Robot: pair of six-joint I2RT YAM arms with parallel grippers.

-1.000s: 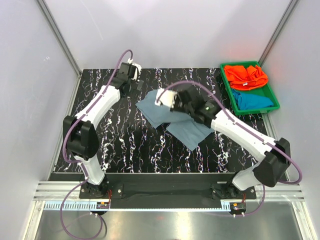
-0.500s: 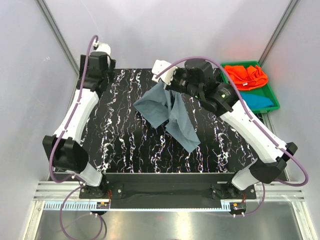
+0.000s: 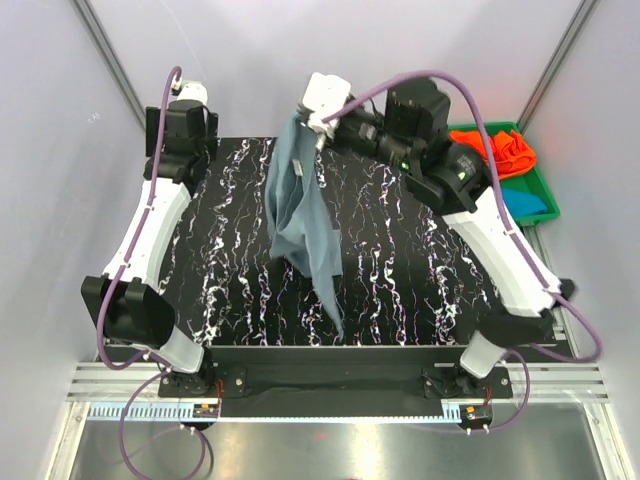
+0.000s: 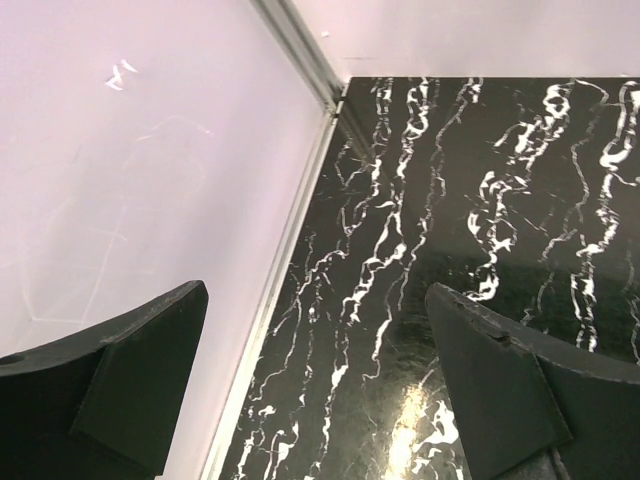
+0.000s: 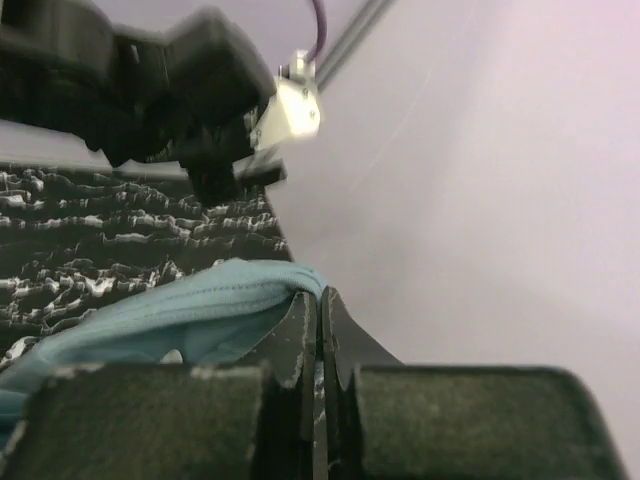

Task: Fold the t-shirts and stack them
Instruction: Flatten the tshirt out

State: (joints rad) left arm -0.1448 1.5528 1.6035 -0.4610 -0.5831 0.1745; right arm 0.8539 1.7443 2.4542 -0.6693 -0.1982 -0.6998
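Note:
The dusty grey-blue t-shirt (image 3: pixel 300 215) hangs in the air over the middle of the table, its lowest corner reaching toward the near edge. My right gripper (image 3: pixel 312 132) is raised at the far side and is shut on the shirt's top edge. The right wrist view shows the hem (image 5: pixel 190 310) pinched between the closed fingertips of that gripper (image 5: pixel 319 297). My left gripper (image 3: pixel 190 125) is at the far left corner, apart from the shirt. Its jaws stand wide open and empty over the bare tabletop in the left wrist view (image 4: pixel 315 385). The orange t-shirt (image 3: pixel 497 150) and the teal-blue t-shirt (image 3: pixel 522 202) lie crumpled in the tray.
A green plastic tray (image 3: pixel 455 180) sits at the far right of the black marbled table (image 3: pixel 230 260). White enclosure walls (image 4: pixel 150 170) with metal corner posts stand close to the left gripper. The left arm (image 5: pixel 150 80) shows beyond the held shirt.
The right gripper has lifted the grey-blue shirt off the table and carried it up and back, so it now hangs. The left arm has swung away to the far left corner.

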